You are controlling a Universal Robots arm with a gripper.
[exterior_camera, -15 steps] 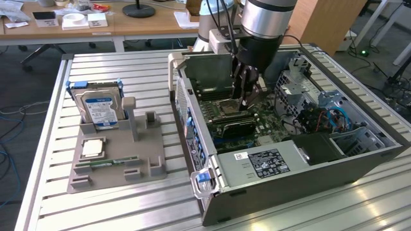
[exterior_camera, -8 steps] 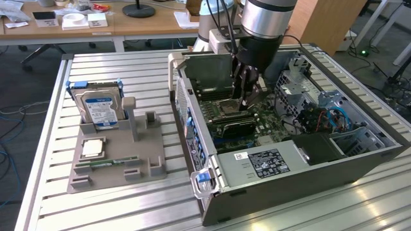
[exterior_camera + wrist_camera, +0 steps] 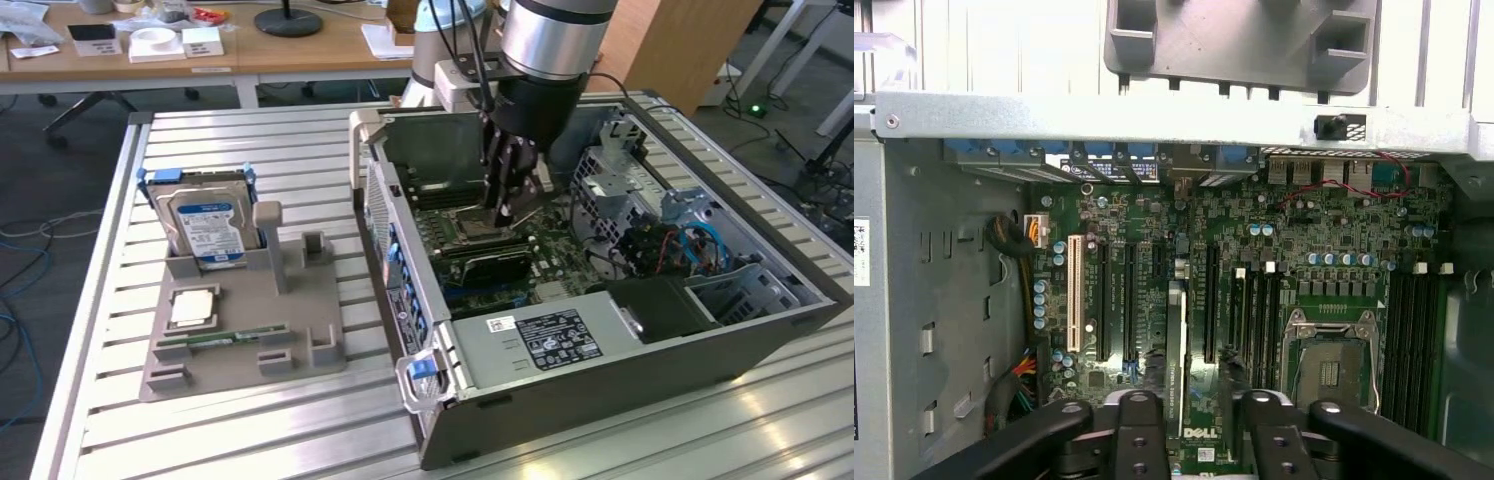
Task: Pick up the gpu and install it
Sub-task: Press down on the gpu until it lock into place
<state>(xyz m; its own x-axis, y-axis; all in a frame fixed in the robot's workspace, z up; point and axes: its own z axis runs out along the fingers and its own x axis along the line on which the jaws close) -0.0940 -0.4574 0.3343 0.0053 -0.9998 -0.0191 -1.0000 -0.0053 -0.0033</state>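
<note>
The gpu (image 3: 1174,360) stands on edge on the motherboard (image 3: 1314,250) inside the open computer case (image 3: 601,340). In the wrist view it is a thin card seen edge-on in the row of long black slots. In the exterior view the gpu (image 3: 478,264) is a dark slab beside the empty CPU socket (image 3: 467,222). My gripper (image 3: 513,218) reaches down into the case over the board. In the wrist view my gripper (image 3: 1199,432) straddles the card's near end. Its fingers (image 3: 1139,430) stand apart on either side, with a gap to the card.
A grey parts tray (image 3: 240,345) lies on the slatted table at the exterior view's left. It carries a hard drive (image 3: 207,225) with a blue-white label, a CPU chip (image 3: 194,308) and a green memory stick (image 3: 220,340). The case walls, drive cage (image 3: 627,190) and cables (image 3: 694,245) surround the arm.
</note>
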